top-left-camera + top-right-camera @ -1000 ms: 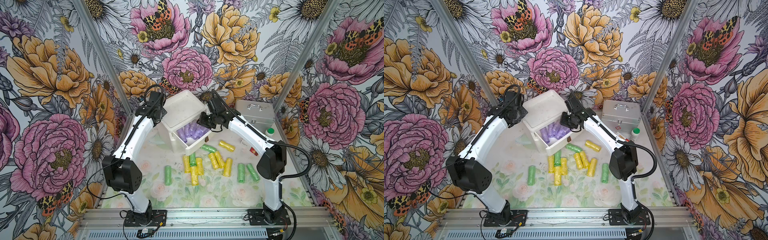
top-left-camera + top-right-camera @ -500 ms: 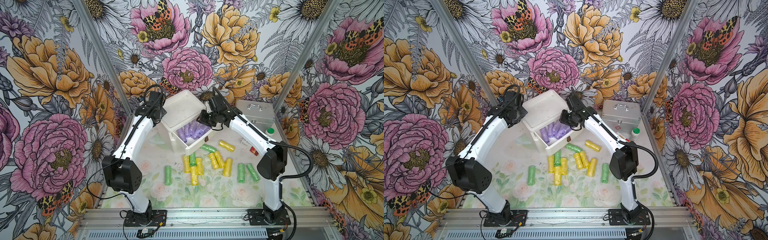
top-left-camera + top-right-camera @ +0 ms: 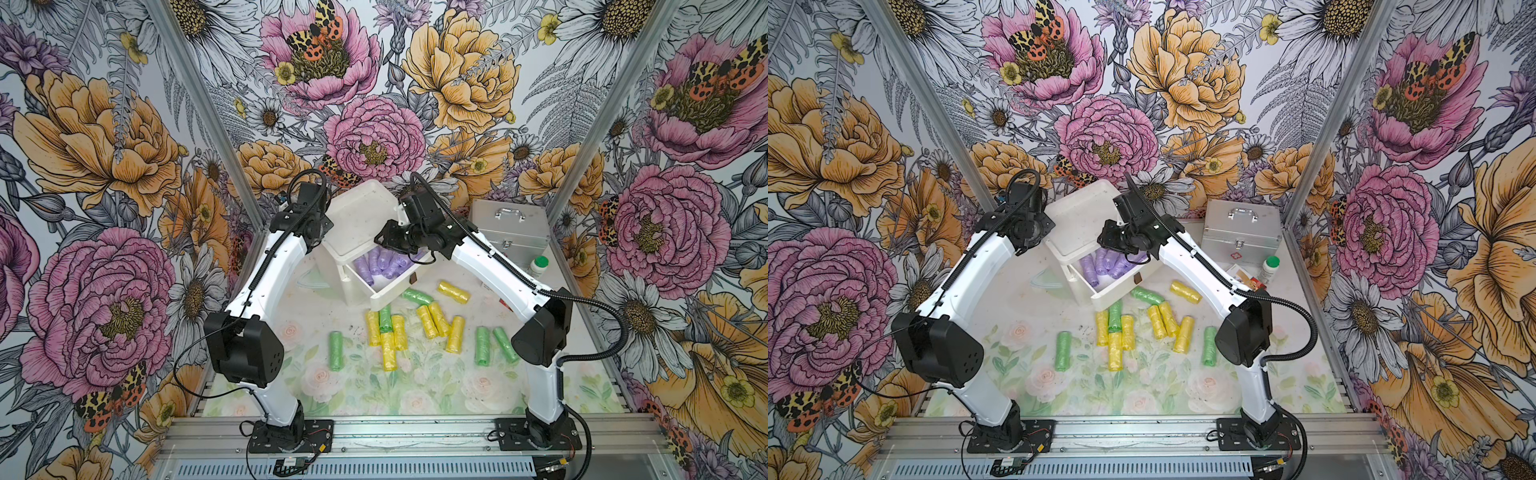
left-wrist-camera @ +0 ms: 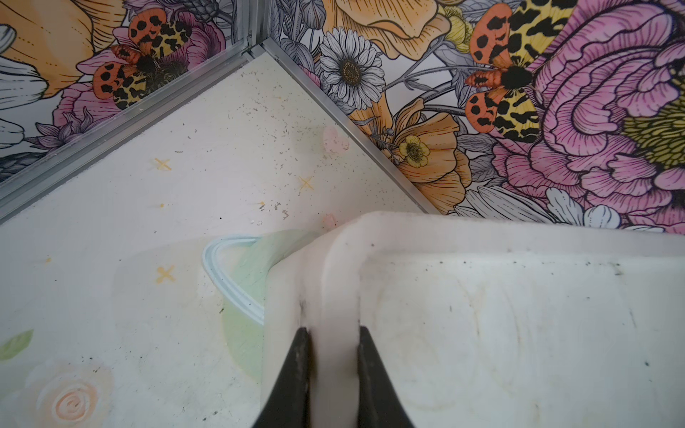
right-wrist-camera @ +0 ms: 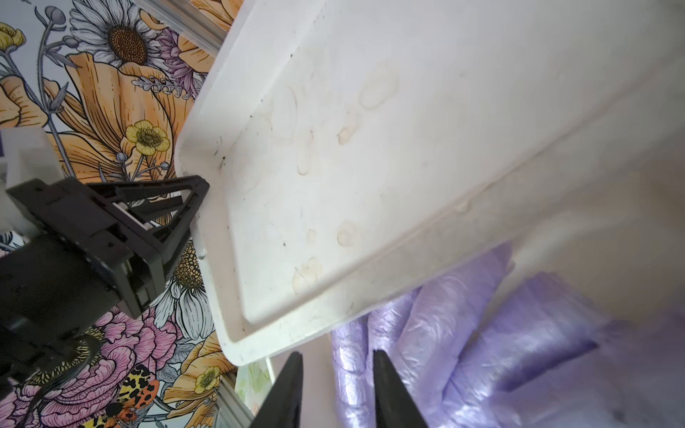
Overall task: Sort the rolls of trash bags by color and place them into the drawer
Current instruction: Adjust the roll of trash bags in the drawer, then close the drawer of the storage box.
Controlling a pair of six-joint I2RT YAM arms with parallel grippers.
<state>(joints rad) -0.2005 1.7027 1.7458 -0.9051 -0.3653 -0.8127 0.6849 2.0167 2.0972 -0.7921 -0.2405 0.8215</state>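
The drawer is a white chest at the back, its top tray pulled out toward the front. Several purple rolls of trash bags lie in that tray. My left gripper is shut on the chest's raised top rim. My right gripper hangs open just above the tray's left end, holding nothing. Yellow rolls and green rolls lie loose on the mat in front.
A silver metal case stands at the back right, with a white green-capped bottle in front of it. Flowered walls close in the back and both sides. The right arm's elbow stands over the rightmost green rolls.
My right gripper has shifted a little to the left over the open tray. The left arm keeps its hold on the chest and has not moved.
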